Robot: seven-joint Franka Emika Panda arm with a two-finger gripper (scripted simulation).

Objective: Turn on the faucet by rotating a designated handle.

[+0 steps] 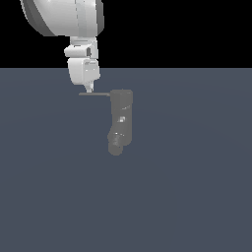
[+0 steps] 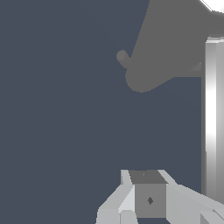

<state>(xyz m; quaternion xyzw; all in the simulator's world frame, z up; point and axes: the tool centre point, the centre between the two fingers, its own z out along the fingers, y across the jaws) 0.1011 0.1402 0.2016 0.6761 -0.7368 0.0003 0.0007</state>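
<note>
Where the plain slate-blue floor (image 1: pixel 197 197) carries the single fixture, well in from every edge and near the middle of its far half, stands the small dull grey cylindrical faucet (image 1: pixel 121 118), upright body speckled with tiny light marks, rounded spout stub angled out at its lower end. Item two: the thin straight dark grey rod handle (image 1: pixel 94 94), projecting level from the faucet's top toward the exterior view's left, its long axis horizontal in that view. Item three: the white two-fingered gripper (image 1: pixel 88 90) of the large white robot arm, hanging tip-down directly above the rod's outer end, tip touching or just short of it; which, cannot be told. Key relation: the handle lies immediately under the tip and runs from there toward the exterior view's right to the body, so a sideways push at that free end looks the likely way to swing it. Gripper state: it appears to hold nothing; how far the jaws stand apart cannot be told in either view. Wrist view adds only the faucet (image 2: pixel 166 48) seen close as a large grey mass with a small knob; the rod itself is not clearly made out there.
</note>
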